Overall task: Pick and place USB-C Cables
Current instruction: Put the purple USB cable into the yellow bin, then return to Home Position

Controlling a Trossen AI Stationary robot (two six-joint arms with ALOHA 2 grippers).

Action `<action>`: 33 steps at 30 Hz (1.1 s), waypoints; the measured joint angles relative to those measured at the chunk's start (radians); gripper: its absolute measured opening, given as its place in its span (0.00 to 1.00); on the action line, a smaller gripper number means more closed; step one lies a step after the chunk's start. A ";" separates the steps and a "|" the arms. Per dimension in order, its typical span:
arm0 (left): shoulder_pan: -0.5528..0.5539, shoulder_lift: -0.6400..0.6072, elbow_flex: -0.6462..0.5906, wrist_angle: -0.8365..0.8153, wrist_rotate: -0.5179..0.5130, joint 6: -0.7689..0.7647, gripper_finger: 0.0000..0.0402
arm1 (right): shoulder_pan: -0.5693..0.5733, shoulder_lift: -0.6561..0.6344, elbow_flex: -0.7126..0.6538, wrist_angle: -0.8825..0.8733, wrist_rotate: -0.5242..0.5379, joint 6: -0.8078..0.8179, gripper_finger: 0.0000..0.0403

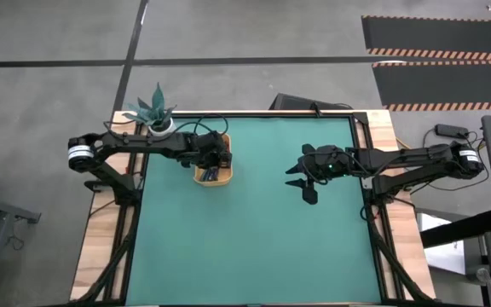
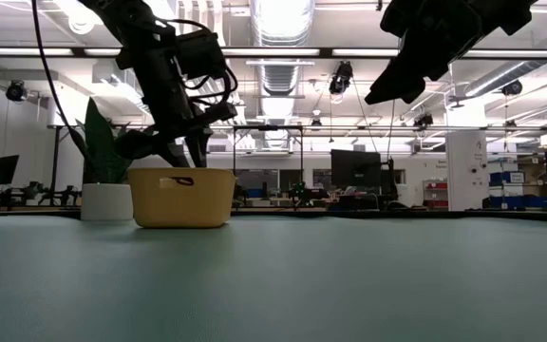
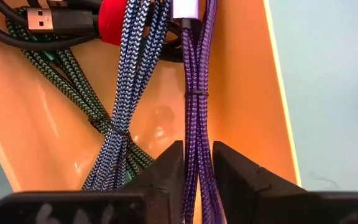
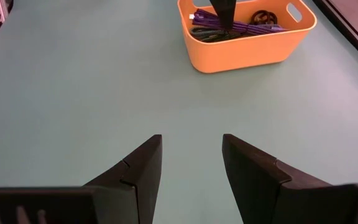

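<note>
Four cable bundles lie in the yellow tray (image 3: 247, 74), seen closely in the left wrist view: blue-purple (image 3: 197, 74), teal-blue (image 3: 132, 68), dark green (image 3: 58, 59), and black with red (image 3: 107, 22). My left gripper (image 3: 197, 167) reaches down into the tray (image 1: 214, 177) and is shut on the blue-purple bundle. My right gripper (image 4: 191, 155) hangs open above the bare mat right of centre (image 1: 307, 177), well away from the tray (image 4: 247, 50). My left gripper pinches the blue-purple cable bundle between its two fingers, on the stretch (image 3: 197, 140) past the thin tie, away from the silver plug end. The fingers (image 3: 166, 168) come from above, one on each side of the bundle. The bundle is up off the tray floor.
A potted plant (image 1: 156, 112) in a white pot stands at the table's far left corner, just behind the tray (image 2: 181, 198). The green mat (image 1: 254, 239) spreads between the arms and toward the near edge. Wooden table borders run along both sides.
</note>
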 joint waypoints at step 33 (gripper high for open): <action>-0.051 -0.159 0.001 -0.004 0.021 0.357 0.55 | 0.000 -0.047 -0.058 0.131 -0.003 -0.115 0.40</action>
